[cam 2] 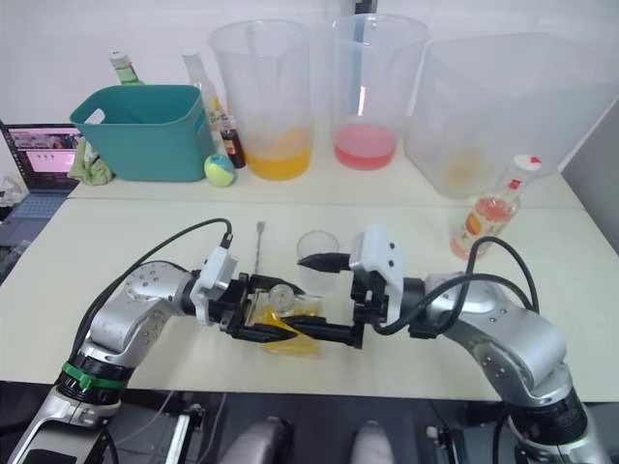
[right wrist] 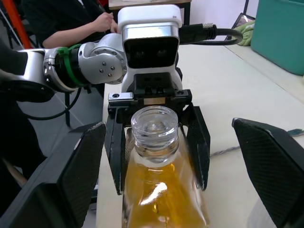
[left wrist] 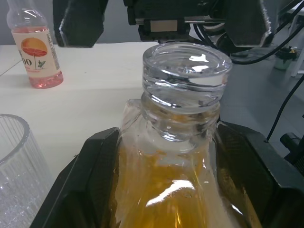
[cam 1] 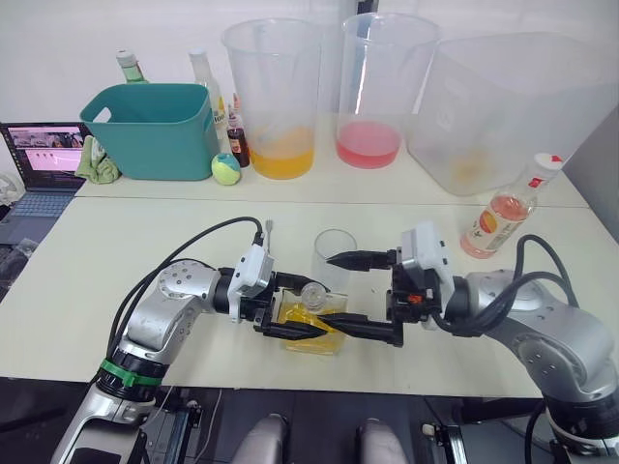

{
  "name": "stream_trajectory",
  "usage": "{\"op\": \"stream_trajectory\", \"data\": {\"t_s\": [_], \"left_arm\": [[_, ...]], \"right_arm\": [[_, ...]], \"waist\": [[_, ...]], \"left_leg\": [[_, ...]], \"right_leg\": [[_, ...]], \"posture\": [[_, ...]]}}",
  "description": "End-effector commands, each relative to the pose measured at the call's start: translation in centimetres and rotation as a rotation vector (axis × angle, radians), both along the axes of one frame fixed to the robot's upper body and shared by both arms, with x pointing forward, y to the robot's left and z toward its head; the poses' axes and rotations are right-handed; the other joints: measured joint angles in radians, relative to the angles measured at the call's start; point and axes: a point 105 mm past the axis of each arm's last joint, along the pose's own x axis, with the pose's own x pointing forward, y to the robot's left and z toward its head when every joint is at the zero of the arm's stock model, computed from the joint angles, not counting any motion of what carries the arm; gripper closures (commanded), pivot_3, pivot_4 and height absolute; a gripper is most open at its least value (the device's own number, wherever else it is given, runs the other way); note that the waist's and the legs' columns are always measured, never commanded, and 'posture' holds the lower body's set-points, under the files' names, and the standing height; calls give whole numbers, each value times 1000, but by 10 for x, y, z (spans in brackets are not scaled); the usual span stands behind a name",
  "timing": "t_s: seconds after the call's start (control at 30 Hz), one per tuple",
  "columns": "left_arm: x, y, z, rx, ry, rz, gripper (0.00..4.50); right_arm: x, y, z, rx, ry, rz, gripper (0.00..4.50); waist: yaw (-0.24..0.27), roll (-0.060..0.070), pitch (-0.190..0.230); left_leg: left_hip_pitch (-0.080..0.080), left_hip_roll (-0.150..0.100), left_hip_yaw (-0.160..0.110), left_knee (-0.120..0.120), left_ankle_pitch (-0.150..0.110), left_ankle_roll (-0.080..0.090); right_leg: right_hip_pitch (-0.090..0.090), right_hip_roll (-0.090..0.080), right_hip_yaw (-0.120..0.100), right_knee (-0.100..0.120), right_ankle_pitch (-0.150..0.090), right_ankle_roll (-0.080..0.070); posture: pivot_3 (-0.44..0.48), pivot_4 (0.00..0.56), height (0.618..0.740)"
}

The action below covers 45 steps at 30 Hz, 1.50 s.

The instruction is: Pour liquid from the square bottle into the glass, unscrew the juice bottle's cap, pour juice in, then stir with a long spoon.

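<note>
1. The square bottle [cam 1: 311, 326] sits at the near edge of the counter [cam 1: 126, 251], yellow-orange liquid inside, its clear round top in place on the neck.
2. The left gripper [cam 1: 295, 307] has its fingers [left wrist: 90, 180] closed on both flat sides of the square bottle's body.
3. The right gripper [cam 1: 363, 295] faces the left one across the bottle. Its fingers [right wrist: 80, 175] are spread wide, one by the glass rim, the other low beside the bottle; neither grips anything.
4. The glass [cam 1: 335, 259] stands upright just behind the square bottle, apparently empty.
5. The long spoon [cam 2: 259, 247] lies flat on the counter, left of the glass.
6. The juice bottle [cam 1: 505, 210] stands upright further back on the robot's right, its cap [cam 1: 548, 161] on, pink liquid low inside.
7. At the far side: a teal bin [cam 1: 155, 129], two large clear pitchers [cam 1: 275, 97], a large clear tub and small bottles.
</note>
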Motion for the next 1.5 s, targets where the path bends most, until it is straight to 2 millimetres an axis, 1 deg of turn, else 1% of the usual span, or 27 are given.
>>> {"op": "stream_trajectory", "data": {"t_s": [0.03, 0.33, 0.5, 0.57, 0.7, 0.93, 0.97, 1.1, 1.23, 1.33, 1.47, 1.5], "left_arm": [[3, 3, -8, 55, 5, 18, 1696], [6, 3, -5, 63, 6, 17, 1696], [6, 2, -4, 64, 7, 15, 1696], [6, 1, -4, 65, 6, 15, 1696], [6, 0, -4, 65, 5, 14, 1696], [4, 0, -4, 64, 5, 17, 1696], [5, 0, -4, 64, 5, 18, 1696], [5, 0, -4, 64, 5, 22, 1696], [5, 0, -3, 64, 6, 25, 1696], [6, 0, -3, 66, 6, 26, 1696], [6, 0, -3, 67, 6, 27, 1696], [5, -1, -3, 67, 6, 27, 1696]], "right_arm": [[-4, 8, 5, 4, -71, 24, 0], [-3, 13, 8, 19, -103, 22, 0], [-6, 20, 13, 33, -112, 43, 0], [-5, 23, 14, 36, -114, 47, 547], [-5, 25, 15, 36, -115, 50, 1886], [-3, 25, 9, 3, -97, 56, 4259], [-3, 25, 8, -1, -95, 55, 4472], [-4, 24, 8, -4, -96, 56, 4500], [-8, 24, 14, 19, -109, 71, 4500], [-10, 23, 14, 7, -114, 86, 3664], [-7, 22, 13, -3, -128, 63, 2294], [-7, 22, 12, -9, -122, 62, 2086]], "waist": [[0, 0, 0], [0, 0, 0], [-1, 0, 0], [0, 0, 0], [0, 0, 0], [0, 0, 0], [0, 0, 0], [0, 0, 0], [0, 0, 0], [0, 0, 0], [0, 0, 0], [0, 0, 0]], "left_leg": [[0, 0, 0, 0, 0, 0], [0, 0, 0, 0, 0, 0], [0, 0, 0, 0, 0, 0], [0, 0, 0, 0, 0, 0], [0, 0, 0, 0, 0, 0], [0, 0, -1, 0, 0, 0], [0, 0, -1, 0, 0, 0], [0, 0, -1, 0, 0, 0], [0, 0, -1, 0, 0, 0], [0, 0, -1, 0, 0, 0], [0, 0, -1, 0, 0, 0], [0, 0, -1, 0, 0, 0]], "right_leg": [[0, 0, 0, 0, 0, 0], [0, 0, 0, 0, 0, 0], [0, 0, 0, 0, 0, 0], [0, 0, 0, 0, 0, 0], [0, 0, 0, 0, 0, 0], [0, 0, 0, 0, 0, 0], [0, 0, 0, 0, 0, 0], [0, 0, 0, 0, 0, 0], [0, 0, 0, 0, 0, 0], [0, 0, 0, 0, 0, 0], [0, 0, 0, 0, 0, 0], [0, 0, 0, 0, 0, 0]], "posture": [[0, 150, 729], [0, 150, 729], [0, 150, 729], [0, 150, 729], [0, 150, 729], [0, 150, 729], [0, 150, 729], [0, 150, 729], [0, 150, 729], [0, 150, 729], [0, 150, 729], [0, 150, 729]]}}
